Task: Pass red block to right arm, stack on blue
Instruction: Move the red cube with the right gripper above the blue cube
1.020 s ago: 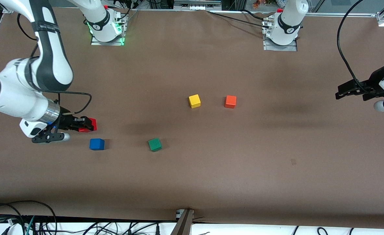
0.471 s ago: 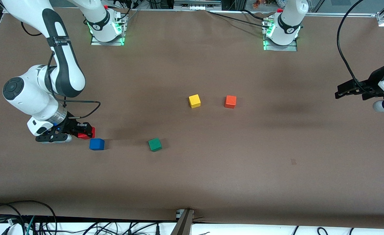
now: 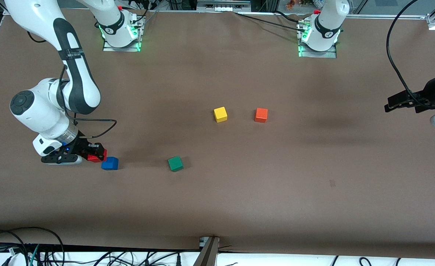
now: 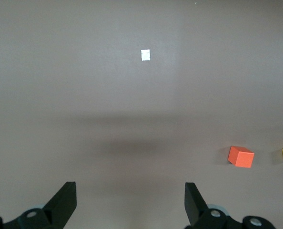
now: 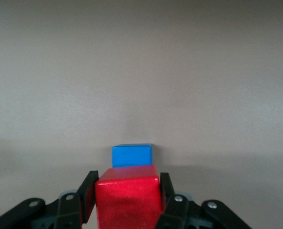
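My right gripper (image 3: pixel 98 152) is shut on the red block (image 3: pixel 96 156) and holds it well up in the air, higher than the blue block (image 3: pixel 109 163) at the right arm's end of the table. In the right wrist view the red block (image 5: pixel 127 202) sits between the fingers, with the blue block (image 5: pixel 131 155) just ahead of it and partly hidden by it. I cannot tell whether the two blocks touch. My left gripper (image 3: pixel 389 103) is open and empty, held in the air at the left arm's end of the table; its black fingertips (image 4: pixel 193 199) show in the left wrist view.
A green cube (image 3: pixel 175 163) lies toward the middle from the blue block. A yellow cube (image 3: pixel 220 114) and an orange cube (image 3: pixel 261 115) lie mid-table; the orange cube (image 4: pixel 240 156) also shows in the left wrist view. A small white mark (image 4: pixel 145 55) is on the table.
My right gripper has carried the red block down and toward the front camera, closer to the blue block. The left gripper has drifted slightly toward its own end of the table.
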Controlling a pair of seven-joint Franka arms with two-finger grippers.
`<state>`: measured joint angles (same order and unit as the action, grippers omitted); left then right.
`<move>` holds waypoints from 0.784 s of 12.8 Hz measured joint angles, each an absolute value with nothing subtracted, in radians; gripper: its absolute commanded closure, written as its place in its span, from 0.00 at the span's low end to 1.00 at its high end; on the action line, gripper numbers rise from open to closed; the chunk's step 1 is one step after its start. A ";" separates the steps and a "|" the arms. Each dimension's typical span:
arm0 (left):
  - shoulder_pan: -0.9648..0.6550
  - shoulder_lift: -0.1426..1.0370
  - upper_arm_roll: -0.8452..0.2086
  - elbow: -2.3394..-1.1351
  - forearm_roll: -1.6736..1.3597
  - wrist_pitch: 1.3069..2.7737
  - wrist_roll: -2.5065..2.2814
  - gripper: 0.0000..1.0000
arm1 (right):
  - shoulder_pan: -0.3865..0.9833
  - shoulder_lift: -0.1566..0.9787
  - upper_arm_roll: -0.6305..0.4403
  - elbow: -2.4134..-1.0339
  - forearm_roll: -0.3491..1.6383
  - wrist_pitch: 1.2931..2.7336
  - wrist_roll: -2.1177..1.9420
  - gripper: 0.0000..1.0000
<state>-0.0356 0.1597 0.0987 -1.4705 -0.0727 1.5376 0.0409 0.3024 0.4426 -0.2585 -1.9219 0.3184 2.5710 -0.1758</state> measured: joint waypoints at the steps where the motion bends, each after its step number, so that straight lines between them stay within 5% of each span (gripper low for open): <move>1: -0.036 0.160 0.094 -1.470 -0.075 1.538 0.041 0.00 | 0.303 0.455 -0.258 -1.919 0.318 2.579 -0.176 0.67; 10: -0.040 0.160 0.079 -1.471 -0.077 1.528 0.040 0.00 | 0.309 0.517 -0.257 -1.861 0.318 2.585 -0.176 0.67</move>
